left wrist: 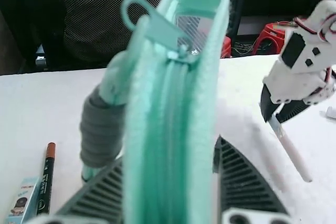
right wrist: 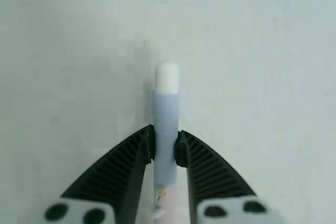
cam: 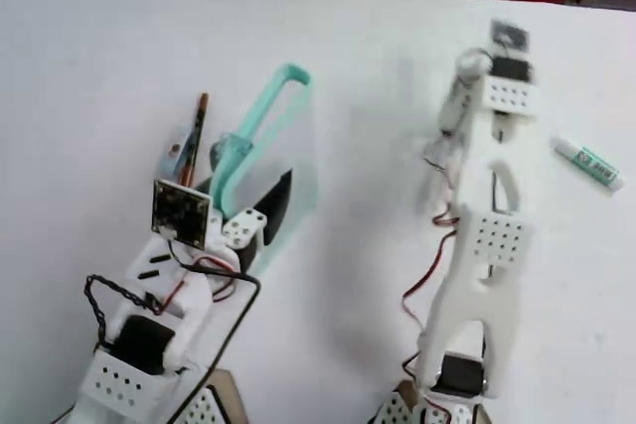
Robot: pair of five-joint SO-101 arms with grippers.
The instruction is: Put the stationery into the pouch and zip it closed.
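The teal pouch [left wrist: 173, 103] stands on edge between my left gripper's [left wrist: 168, 182] fingers, which are shut on it, with its zipper pull [left wrist: 144, 17] at the top. In the high view the pouch [cam: 268, 136] is left of centre with the left gripper [cam: 253, 220] at its near end. A teal strap with a grey band hangs at the pouch's side. My right gripper [right wrist: 166, 148] is shut on a light blue pen with a white cap [right wrist: 166, 108], just above the table. That gripper [cam: 442, 161] hangs to the right of the pouch.
A brown pen [cam: 195, 136] and a small eraser box [cam: 176, 151] lie left of the pouch. A white and green tube [cam: 588, 164] lies at the far right. The right arm [cam: 487, 245] stands over the table's right half. A red stool [left wrist: 273, 35] is beyond the table.
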